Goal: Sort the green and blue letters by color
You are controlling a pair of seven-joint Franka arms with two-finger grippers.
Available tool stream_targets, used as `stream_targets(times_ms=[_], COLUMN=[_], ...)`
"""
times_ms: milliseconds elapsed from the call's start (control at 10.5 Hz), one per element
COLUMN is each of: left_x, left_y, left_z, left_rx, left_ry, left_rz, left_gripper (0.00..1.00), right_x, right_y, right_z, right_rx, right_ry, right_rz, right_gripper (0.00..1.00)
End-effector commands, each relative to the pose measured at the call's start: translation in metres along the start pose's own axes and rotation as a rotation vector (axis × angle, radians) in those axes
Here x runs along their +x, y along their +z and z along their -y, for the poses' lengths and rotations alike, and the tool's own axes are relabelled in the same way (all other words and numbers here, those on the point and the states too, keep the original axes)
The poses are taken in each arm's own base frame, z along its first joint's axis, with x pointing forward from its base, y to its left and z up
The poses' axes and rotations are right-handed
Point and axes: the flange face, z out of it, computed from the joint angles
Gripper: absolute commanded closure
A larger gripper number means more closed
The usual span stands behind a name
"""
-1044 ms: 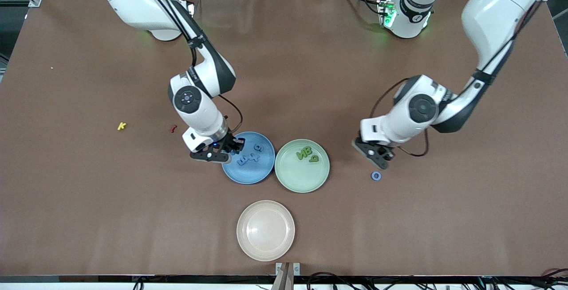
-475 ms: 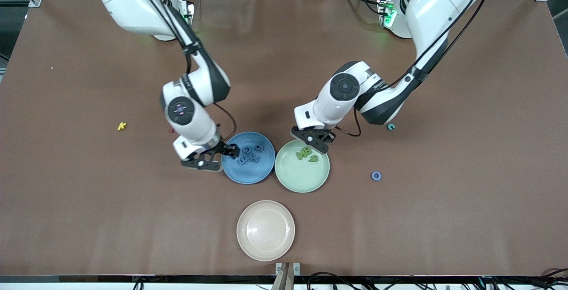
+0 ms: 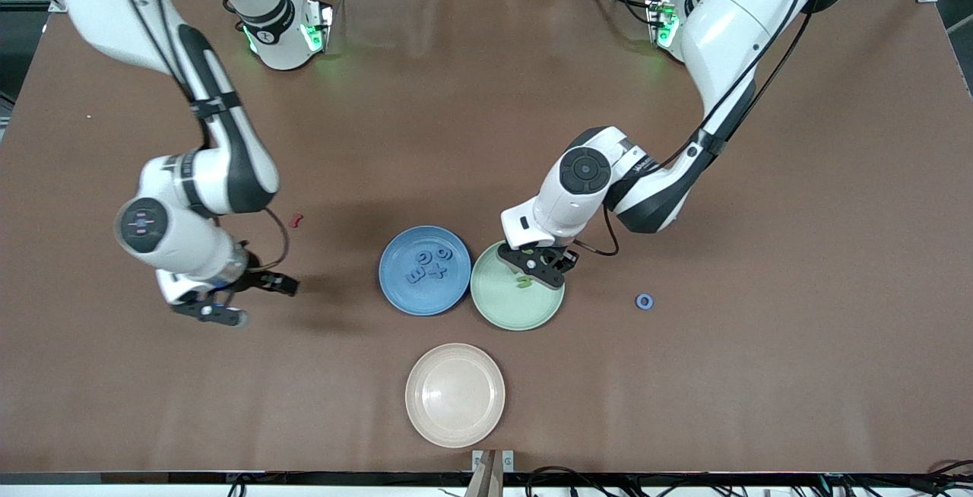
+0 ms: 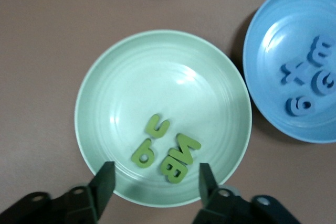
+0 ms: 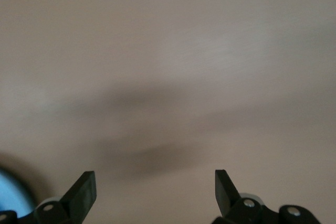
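Fingers spread over green plate; brown table.

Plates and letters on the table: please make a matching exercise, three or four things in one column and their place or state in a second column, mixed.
1. green letters
2. blue ring letter
3. cream plate
4. dark red letter

a. holds nothing
b. in the green plate
c. on the table, toward the right arm's end
d. on the table, toward the left arm's end

Pairs: 1-b, 2-d, 3-a, 4-c

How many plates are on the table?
3: blue plate and green plate side by side mid-table; cream plate nearer the front camera, empty. None seem hidden.
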Motion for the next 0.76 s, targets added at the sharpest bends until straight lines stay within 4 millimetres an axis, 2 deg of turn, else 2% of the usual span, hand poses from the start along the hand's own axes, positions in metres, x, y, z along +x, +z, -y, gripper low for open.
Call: stream_targets(times_ms=[0, 95, 190, 285, 380, 475, 664], left_x=[0.023, 0.027, 0.027, 0.025, 0.020, 0.015, -0.002], left_y=[-0.066, -0.098, -0.132, -0.166, -0.195, -0.231, -0.295], left_z=[0.018, 0.042, 0.062, 0.075, 0.107, 0.131, 0.157], left_rx=[0.038, 0.074, 0.114, 0.141, 0.163, 0.188, 0.253], left_ry=[-0.014, -0.039, -0.066, -0.091, -0.144, -0.185, -0.241], left_rz=[-0.095, -0.130, -0.126, -0.142, -0.148, -0.173, -0.195], left_gripper=[0.00, 0.00, 0.00, 0.00, 0.00, 0.00, 0.00], right_x=[0.021, 0.029, 0.027, 0.021, 0.014, 0.005, -0.007], right_y=[-0.044, -0.065, -0.082, -0.109, -0.137, -0.166, -0.231], right_z=[-0.093, -0.136, -0.159, -0.175, -0.181, -0.190, -0.190], right_rx=[-0.025, -0.020, -0.019, -0.020, -0.019, -0.018, -0.018], right_ry=[0.028, 0.030, 0.017, 0.030, 0.042, 0.057, 0.064], right_rz=[-0.019, -0.044, -0.039, -0.022, -0.024, -0.021, 0.019], right_gripper=[0.00, 0.00, 0.00, 0.00, 0.00, 0.00, 0.00])
